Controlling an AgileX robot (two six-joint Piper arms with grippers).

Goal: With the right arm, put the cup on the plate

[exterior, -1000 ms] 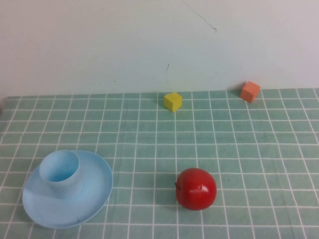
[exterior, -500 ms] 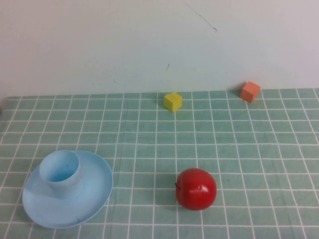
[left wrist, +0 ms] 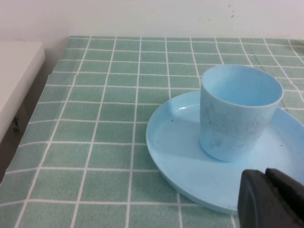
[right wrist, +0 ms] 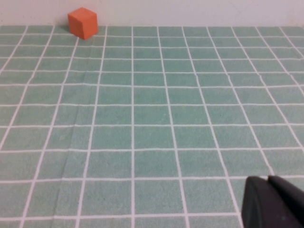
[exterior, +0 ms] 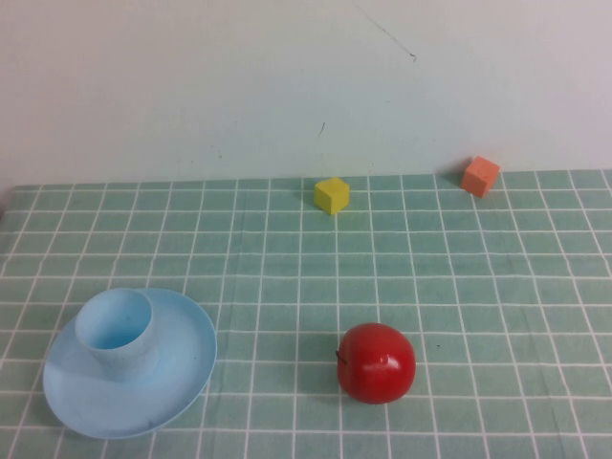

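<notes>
Standing upright on the round shallow light blue plastic plate (exterior: 182, 368), the small light blue plastic cup (exterior: 116, 331) occupies the near-left part of the green checked desk (exterior: 478, 287). Judged from this arrangement, the placement the task calls for is already complete; the cup's base rests on the plate's floor, slightly off centre toward the far-left rim, with its open mouth facing up and its long axis vertical.

Neither arm appears in the high view. The left tool (left wrist: 273, 199) shows in its own wrist view as a dark tip with the two fingers pressed together, closed on nothing, just beside the plate's rim (left wrist: 164, 156) and close to the cup (left wrist: 237, 111). The right tool (right wrist: 275, 202) is likewise closed and empty, its dark fingers meeting over bare checked cloth. From the right wrist view only the orange cube (right wrist: 83, 22) is visible, at the far edge of the desk by the wall; cup and plate are absent from it.

The governing relation: the cup lies well to the left of the right tool, with the red apple (exterior: 376, 361) between the two sides. The left tool is the nearer one. A yellow cube (exterior: 332, 194) sits at the far edge, clear of everything.
</notes>
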